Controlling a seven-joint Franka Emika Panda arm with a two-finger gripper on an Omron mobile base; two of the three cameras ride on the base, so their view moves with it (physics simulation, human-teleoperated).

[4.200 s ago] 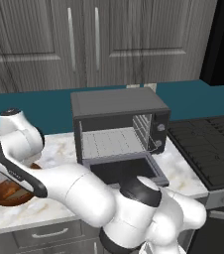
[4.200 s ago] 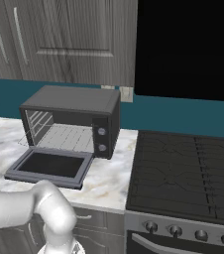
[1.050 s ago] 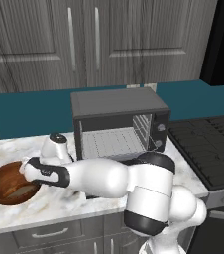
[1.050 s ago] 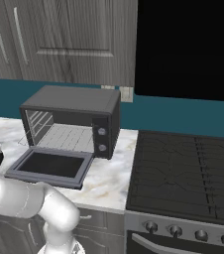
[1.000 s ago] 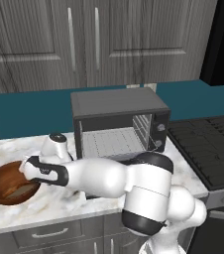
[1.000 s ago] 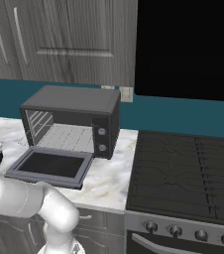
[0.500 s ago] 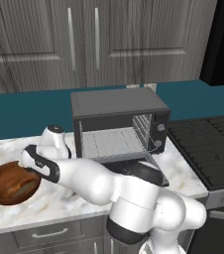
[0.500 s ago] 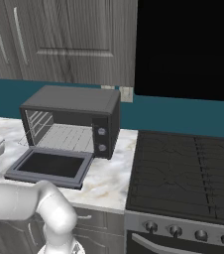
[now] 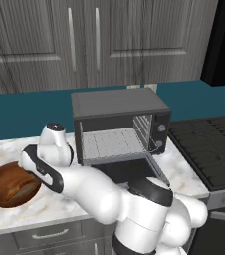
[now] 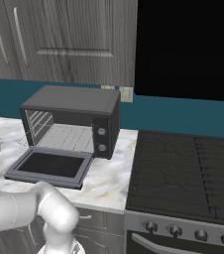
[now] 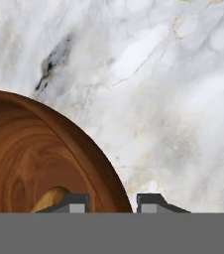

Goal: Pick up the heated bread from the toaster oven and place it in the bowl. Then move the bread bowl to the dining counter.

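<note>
Gripper now astride the bowl rim, one finger inside by the bread, one outside over the counter; jaws still spread.

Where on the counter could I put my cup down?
Bare marble counter lies between the open toaster oven door and the stove. A thin strip runs in front of the door. It is crowded at the left, where the gripper straddles the bowl rim.

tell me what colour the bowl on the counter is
Reddish-brown wood with darker grain rings; the bowl shows it best in the hand view.
</note>
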